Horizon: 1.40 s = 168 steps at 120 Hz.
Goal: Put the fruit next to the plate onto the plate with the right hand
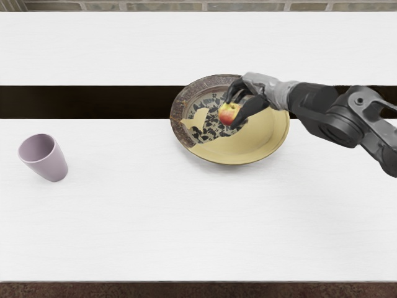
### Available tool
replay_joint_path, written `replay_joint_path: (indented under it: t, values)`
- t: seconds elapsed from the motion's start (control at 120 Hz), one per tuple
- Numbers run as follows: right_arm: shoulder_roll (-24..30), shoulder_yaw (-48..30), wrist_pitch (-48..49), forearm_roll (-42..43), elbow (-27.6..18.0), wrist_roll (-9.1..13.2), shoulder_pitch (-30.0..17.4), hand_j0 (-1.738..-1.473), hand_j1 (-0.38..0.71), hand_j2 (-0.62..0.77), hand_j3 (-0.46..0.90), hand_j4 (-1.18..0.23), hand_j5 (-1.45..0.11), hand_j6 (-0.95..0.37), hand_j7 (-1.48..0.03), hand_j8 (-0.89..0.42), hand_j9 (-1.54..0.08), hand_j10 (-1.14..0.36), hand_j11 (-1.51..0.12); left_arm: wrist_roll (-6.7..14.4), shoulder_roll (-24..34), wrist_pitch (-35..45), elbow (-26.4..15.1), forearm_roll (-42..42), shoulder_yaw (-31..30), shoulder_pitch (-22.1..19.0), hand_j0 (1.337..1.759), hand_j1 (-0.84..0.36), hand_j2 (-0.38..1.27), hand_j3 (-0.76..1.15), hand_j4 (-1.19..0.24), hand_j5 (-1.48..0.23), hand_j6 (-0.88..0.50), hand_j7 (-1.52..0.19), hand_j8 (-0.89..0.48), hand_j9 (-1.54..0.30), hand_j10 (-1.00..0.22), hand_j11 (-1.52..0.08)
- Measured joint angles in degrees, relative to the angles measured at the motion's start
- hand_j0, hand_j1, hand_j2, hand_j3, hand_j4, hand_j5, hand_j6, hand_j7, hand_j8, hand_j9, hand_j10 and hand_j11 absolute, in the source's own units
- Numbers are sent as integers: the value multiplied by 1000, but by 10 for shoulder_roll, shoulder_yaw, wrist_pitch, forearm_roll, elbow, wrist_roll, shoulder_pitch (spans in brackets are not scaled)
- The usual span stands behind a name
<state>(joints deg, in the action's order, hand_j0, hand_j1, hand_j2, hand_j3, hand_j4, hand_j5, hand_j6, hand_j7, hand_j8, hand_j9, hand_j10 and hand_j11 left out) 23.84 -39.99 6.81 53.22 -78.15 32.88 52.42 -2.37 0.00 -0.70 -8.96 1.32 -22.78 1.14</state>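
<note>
Apple (228, 114) round, glossy | right hand (248, 97) grips | plate (263, 141) shallow, possibly ceramic

On table (186, 217): cup (42, 158) well left of plate (263, 141); fruit (228, 114) over plate's centre.

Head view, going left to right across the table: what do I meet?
Lilac cup → patterned plate → right arm. The apple, gripped in the right hand, overlaps the plate, so the apple is left out of the order.
</note>
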Motion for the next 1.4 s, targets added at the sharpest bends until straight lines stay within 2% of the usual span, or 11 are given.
replay_joint_path:
  t: [0.1,0.233,0.408,0.6,0.683,0.783,1.025,1.192,1.4]
  values:
    - [-16,11,-7,37,10,-1,1,-1658,389,576,0,-825,-1243,-396,-1134,-319,-1215,-793,-1227,0,0,0,0,0,0,0,1658,69,47,0,-234,-304,-234,-304,-234,-304,-234,-304]
    - [-28,18,-11,53,17,-2,2,-1658,362,565,1,-818,-1200,-439,-1113,-382,-1181,-803,-1191,0,0,0,0,0,0,0,1658,69,47,0,-234,-304,-234,-304,-234,-304,-234,-304]
    - [-27,17,-14,56,22,-1,3,-1658,208,217,0,-564,-794,-401,-756,-374,-786,-558,-790,0,0,0,0,0,0,0,1658,69,47,0,-234,-304,-234,-304,-234,-304,-233,-304]
    - [-10,13,-12,23,25,-2,3,-1658,-53,73,0,-287,-396,-223,-381,-212,-393,-284,-394,0,0,0,0,0,0,0,1658,69,47,0,-234,-304,-234,-304,-234,-304,-233,-304]
    - [5,10,0,-37,24,-3,7,-1658,-135,46,0,-206,-282,-164,-272,-156,-280,-204,-281,0,0,0,0,0,0,0,1658,69,47,0,-234,-304,-234,-304,-234,-304,-233,-304]
    - [31,-5,61,-137,25,-5,12,-1658,-198,25,0,-143,-195,-118,-188,-113,-193,-142,-194,0,0,0,0,0,0,0,1658,69,47,0,-234,-304,-234,-304,-234,-304,-234,-304]
    - [128,-19,244,-391,51,-17,6,-1658,-268,2,0,-73,-97,-66,-95,-64,-97,-73,-97,0,0,0,0,0,0,0,1658,69,47,0,-234,-304,-234,-304,-234,-304,-234,-304]
    - [173,-19,274,-513,94,-19,-10,-1658,-286,-3,0,-56,-73,-52,-72,-51,-73,-55,-73,0,0,0,0,0,0,0,1658,69,47,0,-234,-304,-234,-304,-234,-304,-234,-304]
    - [241,-13,281,-605,106,-16,-39,-1658,-295,-6,0,-46,-61,-44,-61,-44,-61,-46,-61,0,0,0,0,0,0,0,1658,69,47,0,-234,-304,-234,-304,-234,-304,-234,-304]
